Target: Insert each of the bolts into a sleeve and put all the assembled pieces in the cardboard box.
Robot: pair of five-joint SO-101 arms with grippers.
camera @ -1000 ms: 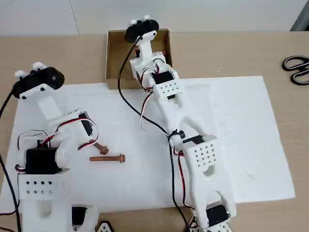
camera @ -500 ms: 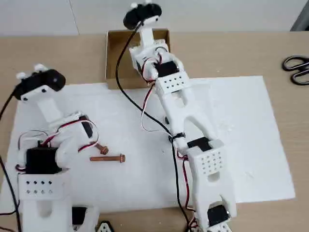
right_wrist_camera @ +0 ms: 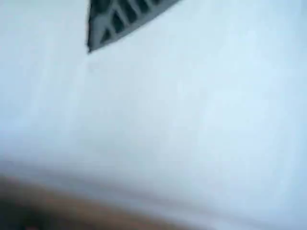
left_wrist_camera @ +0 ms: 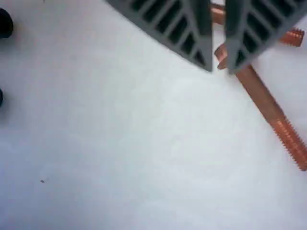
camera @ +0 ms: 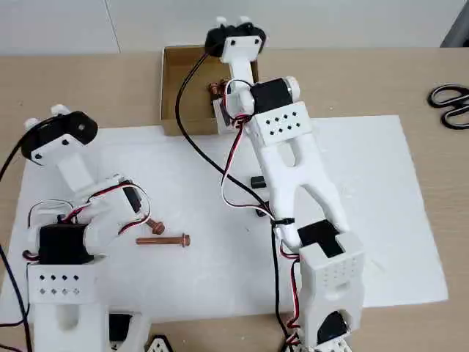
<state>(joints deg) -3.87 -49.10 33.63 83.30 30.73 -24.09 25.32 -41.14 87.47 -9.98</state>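
Observation:
Two copper bolts lie close together on the white paper: a long one [camera: 163, 240] [left_wrist_camera: 268, 108] and a shorter one [camera: 154, 225] [left_wrist_camera: 290, 36]. My left gripper [camera: 144, 220] [left_wrist_camera: 218, 62] hovers just over their heads, shut to a thin slit with nothing held. A black sleeve [camera: 257, 181] rests on the paper beside the right arm, and one more dark sleeve sits near it. My right gripper [camera: 222, 110] is at the near wall of the cardboard box [camera: 176, 81]. A copper piece [camera: 215, 88] shows inside the box next to it; I cannot tell whether it is held.
White paper [camera: 366, 183] covers the middle of the wooden table. Black scissors [camera: 448, 103] lie at the far right edge. The right arm stretches diagonally across the paper from the front edge to the box.
The right arm's upper part has swung to the right and drawn back, uncovering the copper piece in the box and a black sleeve. The left arm has shifted slightly.

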